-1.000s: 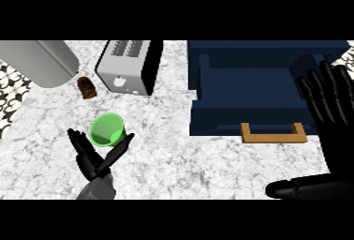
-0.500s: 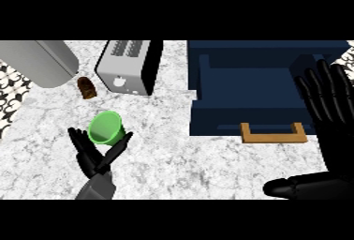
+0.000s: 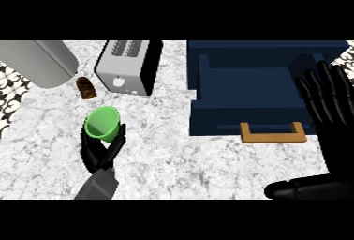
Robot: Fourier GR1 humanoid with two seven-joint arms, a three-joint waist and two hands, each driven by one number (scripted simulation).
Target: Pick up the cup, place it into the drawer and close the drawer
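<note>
Cup: you see it green, left of centre, gripped by the left hand, fingers curled round it. Right hand, right edge, fingers straight, beside the open drawer. Toaster upper left on the table.

A white-and-grey marbled counter fills the view. At its far edge stand a silver toaster with two slots and a grey rounded appliance — a small brown object between them. Patterned black-and-white tiling shows at left.
</note>
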